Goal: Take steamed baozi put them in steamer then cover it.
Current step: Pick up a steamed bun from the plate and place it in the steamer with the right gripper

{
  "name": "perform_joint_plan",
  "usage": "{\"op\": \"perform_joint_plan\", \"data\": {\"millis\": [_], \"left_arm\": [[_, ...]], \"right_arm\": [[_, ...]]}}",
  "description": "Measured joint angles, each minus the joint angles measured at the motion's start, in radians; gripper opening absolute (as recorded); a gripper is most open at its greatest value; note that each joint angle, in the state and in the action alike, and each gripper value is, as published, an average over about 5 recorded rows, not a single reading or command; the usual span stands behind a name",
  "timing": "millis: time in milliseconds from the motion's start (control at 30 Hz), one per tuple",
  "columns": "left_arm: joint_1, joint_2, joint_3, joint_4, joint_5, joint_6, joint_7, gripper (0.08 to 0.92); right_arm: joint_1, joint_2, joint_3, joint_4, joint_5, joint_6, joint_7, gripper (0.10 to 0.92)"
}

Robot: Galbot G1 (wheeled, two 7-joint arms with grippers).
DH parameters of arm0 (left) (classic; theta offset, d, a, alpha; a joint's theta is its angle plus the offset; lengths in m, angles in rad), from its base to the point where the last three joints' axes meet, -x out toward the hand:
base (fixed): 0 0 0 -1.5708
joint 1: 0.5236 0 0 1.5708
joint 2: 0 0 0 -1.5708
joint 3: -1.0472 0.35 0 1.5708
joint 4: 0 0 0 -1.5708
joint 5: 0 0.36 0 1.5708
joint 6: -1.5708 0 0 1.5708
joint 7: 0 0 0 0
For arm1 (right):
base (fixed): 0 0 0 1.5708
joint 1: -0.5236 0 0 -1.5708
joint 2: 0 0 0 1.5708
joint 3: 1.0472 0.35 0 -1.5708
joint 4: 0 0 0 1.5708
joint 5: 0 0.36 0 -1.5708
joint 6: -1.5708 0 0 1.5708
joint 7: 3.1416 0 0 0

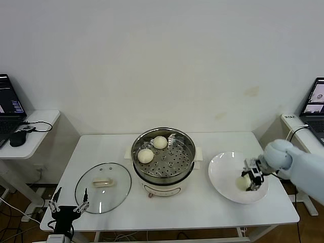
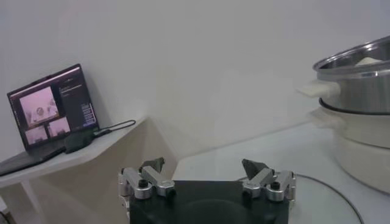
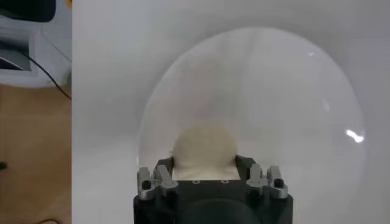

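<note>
Your right gripper [image 1: 251, 180] sits over the white plate [image 1: 223, 167] at lower right of the head view, fingers closed around one baozi [image 3: 204, 149] — the bun fills the gap between them. Two more baozi [image 1: 146, 155] lie on the perforated tray inside the steamer [image 1: 163, 152] at frame centre, both toward its left and back rim. The glass lid [image 1: 103, 187] rests on the table, lower left. Your left gripper [image 1: 68, 206] hangs at the bottom-left corner — spread wide, holding nothing.
</note>
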Motion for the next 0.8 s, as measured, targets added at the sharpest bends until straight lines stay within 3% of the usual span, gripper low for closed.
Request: {"op": "perform_joint_plan", "data": {"millis": [367,800], "left_arm": [[-0.003,0.006,0.003,-0.006,-0.004,0.000,0.000,0.823],[0.002,0.003,-0.020,-0.022,-0.016,0.001,0.000,0.823]], "right_arm": [[0.318,0.075,-0.118,-0.010,0.139,-0.018,-0.011,0.640],[0.555,0.345,-0.291,-0.013,0.288,-0.005,0.047,0.645]]}}
